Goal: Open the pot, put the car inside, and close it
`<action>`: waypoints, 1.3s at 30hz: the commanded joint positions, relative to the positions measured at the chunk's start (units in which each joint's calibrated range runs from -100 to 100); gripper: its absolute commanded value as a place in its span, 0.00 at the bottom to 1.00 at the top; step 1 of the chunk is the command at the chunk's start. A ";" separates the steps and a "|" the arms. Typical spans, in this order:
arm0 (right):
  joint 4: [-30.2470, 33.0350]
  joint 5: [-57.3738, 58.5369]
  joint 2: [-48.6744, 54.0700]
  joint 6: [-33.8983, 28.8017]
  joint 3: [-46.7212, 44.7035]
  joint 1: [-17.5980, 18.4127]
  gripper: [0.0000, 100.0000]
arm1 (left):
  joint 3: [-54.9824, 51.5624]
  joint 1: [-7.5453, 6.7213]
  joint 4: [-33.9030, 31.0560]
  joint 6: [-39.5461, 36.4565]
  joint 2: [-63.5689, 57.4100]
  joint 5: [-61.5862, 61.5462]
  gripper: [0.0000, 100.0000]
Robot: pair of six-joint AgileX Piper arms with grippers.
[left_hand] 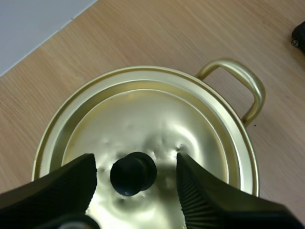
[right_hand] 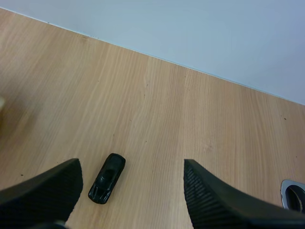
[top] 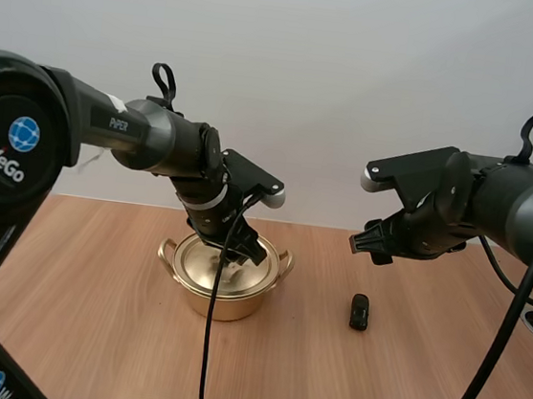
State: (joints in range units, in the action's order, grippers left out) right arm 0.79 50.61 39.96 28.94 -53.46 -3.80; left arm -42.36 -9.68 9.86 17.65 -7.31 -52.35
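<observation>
A gold pot (top: 222, 296) with two loop handles stands on the wooden table, its gold lid (left_hand: 152, 129) on. My left gripper (top: 239, 257) hangs low over the lid, open, its fingers (left_hand: 200, 191) on either side of the black knob (left_hand: 133, 172) without touching it. A small black toy car (top: 360, 311) lies on the table to the right of the pot. My right gripper (top: 369, 247) hovers open above the car (right_hand: 107, 177), well off the table.
The wooden table (top: 87, 333) runs back to a white wall. A round metal-rimmed hole (right_hand: 294, 195) sits in the table at the far right, past the car. Bare wood lies between pot and car.
</observation>
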 commanded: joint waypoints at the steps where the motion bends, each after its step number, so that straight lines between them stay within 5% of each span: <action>1: -0.02 0.47 -0.02 0.08 -0.04 0.04 1.00 | -0.02 0.00 -0.87 -1.07 0.77 -0.66 0.67; 3: -0.02 0.47 -0.02 0.08 -0.04 0.04 1.00 | -0.02 0.00 -1.34 -1.57 0.92 -0.81 0.53; 7: -0.02 0.47 -0.02 0.08 -0.04 0.04 1.00 | -0.02 0.00 -1.73 -1.94 0.69 0.58 0.00; 17: -3.32 4.25 -1.09 0.18 -0.04 0.04 0.98 | 4.35 0.08 -4.00 -3.81 -3.16 -3.14 0.00; 39: -11.63 7.84 -29.97 0.13 8.43 0.04 0.96 | 23.03 0.08 -4.47 -5.27 -21.15 -22.02 0.00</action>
State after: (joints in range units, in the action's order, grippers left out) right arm -10.46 58.03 10.76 29.35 -45.46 -3.80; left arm -19.58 -9.61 5.38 12.66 -28.13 -73.89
